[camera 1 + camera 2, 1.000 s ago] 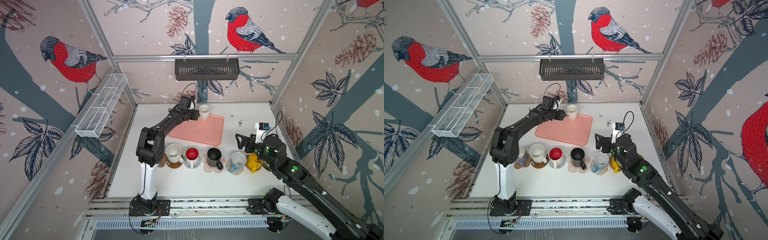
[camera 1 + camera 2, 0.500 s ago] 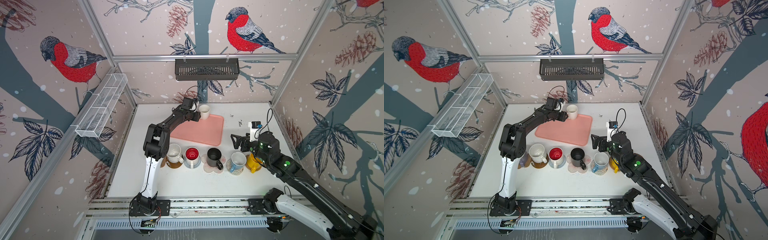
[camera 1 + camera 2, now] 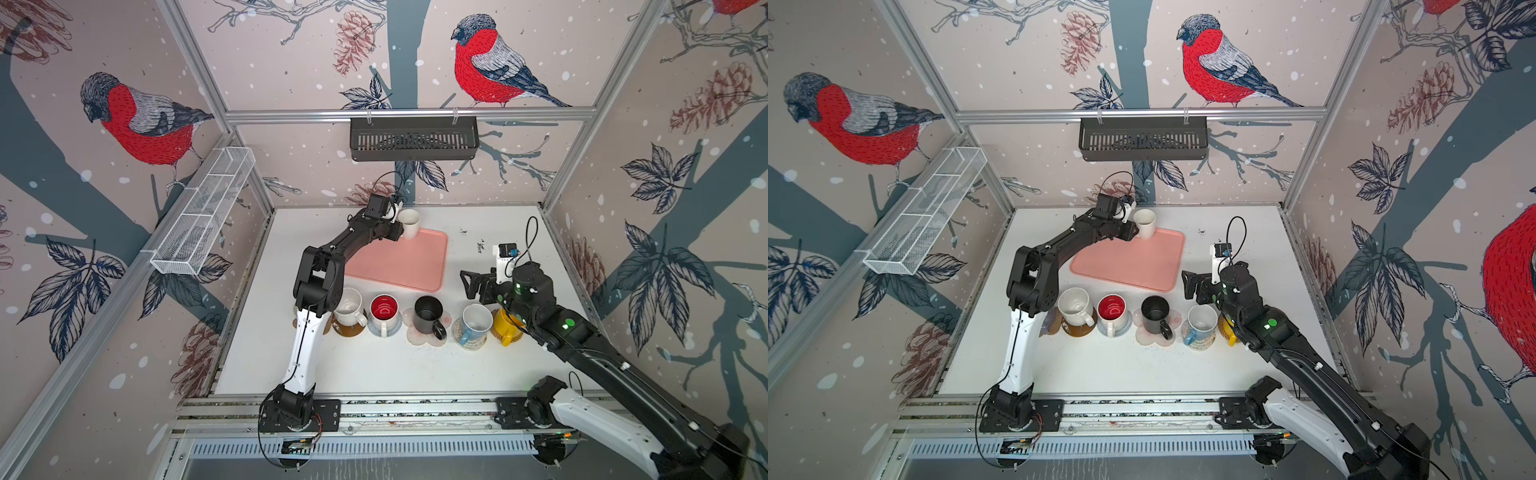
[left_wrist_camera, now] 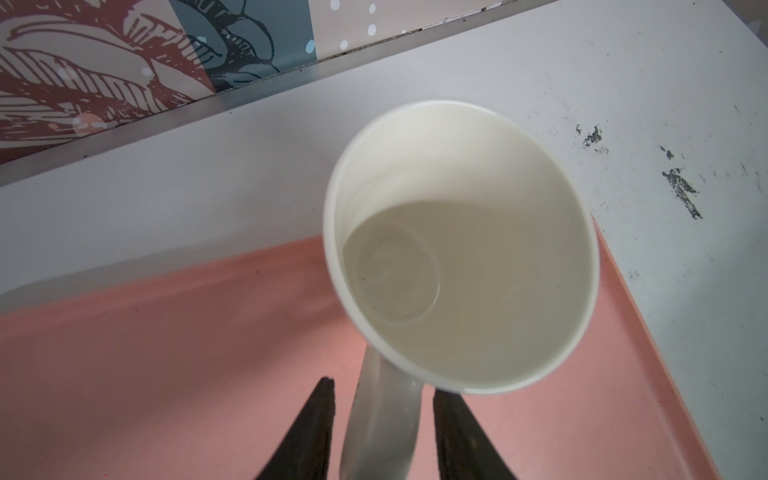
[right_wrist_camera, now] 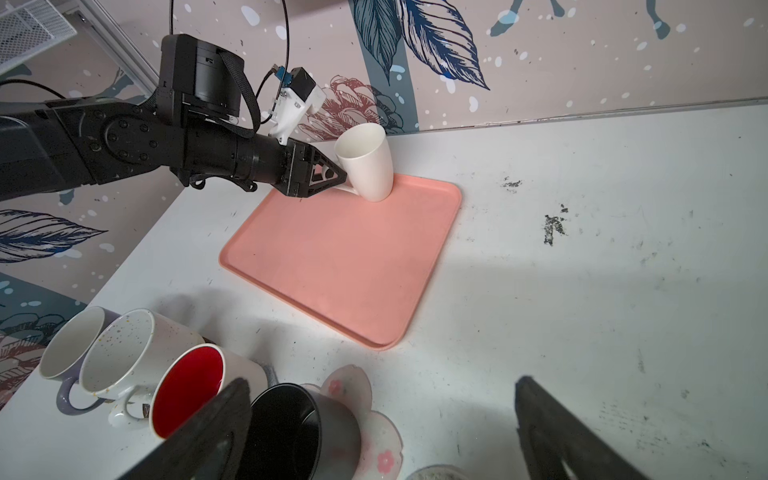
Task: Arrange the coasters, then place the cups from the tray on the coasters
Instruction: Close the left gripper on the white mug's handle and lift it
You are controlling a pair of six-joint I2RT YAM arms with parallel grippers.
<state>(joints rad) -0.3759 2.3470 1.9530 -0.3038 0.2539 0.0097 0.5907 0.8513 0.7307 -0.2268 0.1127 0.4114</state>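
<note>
White desk point(image 3: 374, 365): one white mug point(image 3: 409, 222) stands on the pink tray's point(image 3: 399, 266) far edge.
Left pincer point(image 3: 397, 231) straddles its handle point(image 4: 380, 419), whether pinching I cannot tell; right pincer point(image 3: 467, 284) hangs spread wide beside the tray's right edge.

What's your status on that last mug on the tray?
Left tool astride the handle of white mug, not clamped yet. Right tool open, empty, hovering near black mug. Tray otherwise bare, nothing seen blocking.

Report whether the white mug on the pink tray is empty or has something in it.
Empty. The left wrist view looks down into the white mug and shows its bare pale walls and bottom, with no liquid or object inside.
</note>
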